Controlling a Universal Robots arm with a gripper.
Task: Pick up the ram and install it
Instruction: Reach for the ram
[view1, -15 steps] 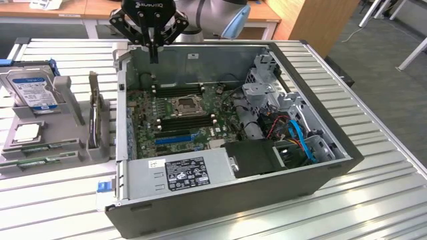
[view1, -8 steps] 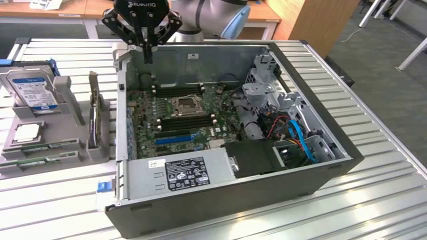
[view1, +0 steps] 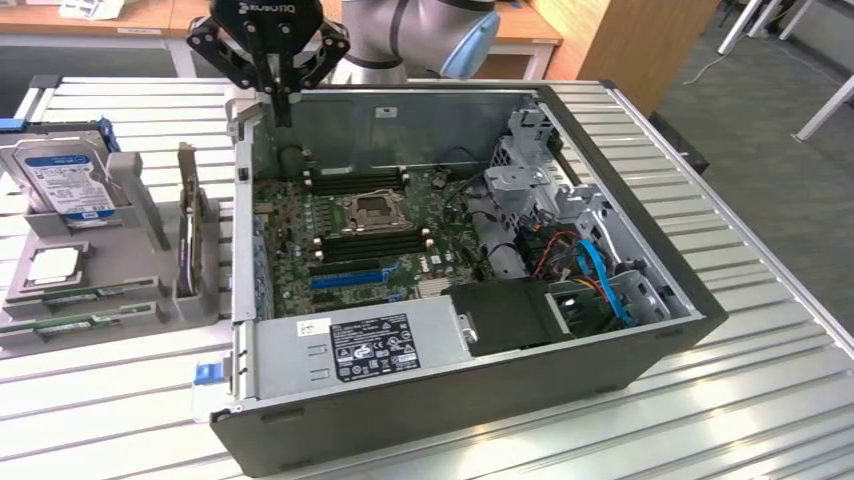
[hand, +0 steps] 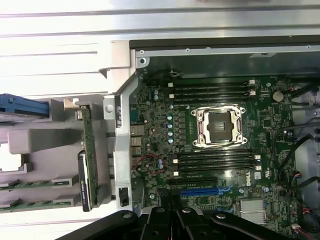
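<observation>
Two green ram sticks (view1: 83, 295) (view1: 67, 325) lie side by side in a grey holder (view1: 140, 210) on the table, at the exterior view's left of the open computer case (view1: 641, 340). In the wrist view the ram sticks (hand: 30, 184) (hand: 30, 204) appear beside the case wall. My gripper (view1: 284, 100) hangs above the case's back corner nearest the holder, fingers pressed together with nothing between them, well away from the ram. In the wrist view the gripper (hand: 172, 207) points at the motherboard (hand: 150, 135). Its black memory slots (view1: 374, 240) (hand: 215, 160) flank the processor socket (view1: 370, 210).
The grey holder also carries a hard drive (view1: 60, 180), a square silver processor (view1: 54, 265) and an upright expansion card (view1: 187, 235). Inside the case are a power supply (view1: 360, 345), drive cage (view1: 534, 180) and blue cables (view1: 607, 285). The slatted metal table (view1: 747, 400) surrounds the case.
</observation>
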